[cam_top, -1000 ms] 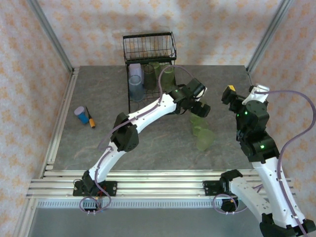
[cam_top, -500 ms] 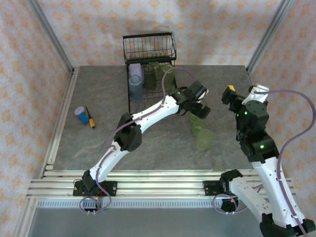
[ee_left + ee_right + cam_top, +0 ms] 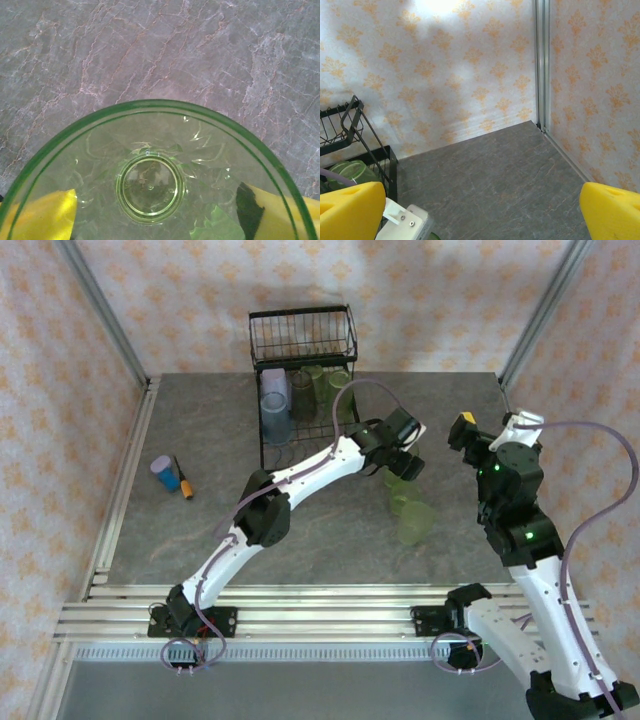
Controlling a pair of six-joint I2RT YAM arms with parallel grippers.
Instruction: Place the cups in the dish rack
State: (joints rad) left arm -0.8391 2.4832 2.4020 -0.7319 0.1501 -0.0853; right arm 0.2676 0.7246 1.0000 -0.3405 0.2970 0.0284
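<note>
Three light green cups stand in a cluster right of centre; the farthest one is under my left gripper. The left wrist view looks straight down into this cup, and a yellow finger is on each side of it, but the gripper is not yet shut on it. The other two cups stand just in front. The black wire dish rack at the back holds a lavender cup and green ones. My right gripper hovers open at the right, its jaws wide over bare table.
A small blue cylinder and an orange-handled tool lie at the left. Aluminium posts and patterned walls close in the table. The rack's corner is at the left of the right wrist view.
My left gripper has shifted slightly over the farthest green cup and its jaws have begun to close. The right arm has stayed still.
</note>
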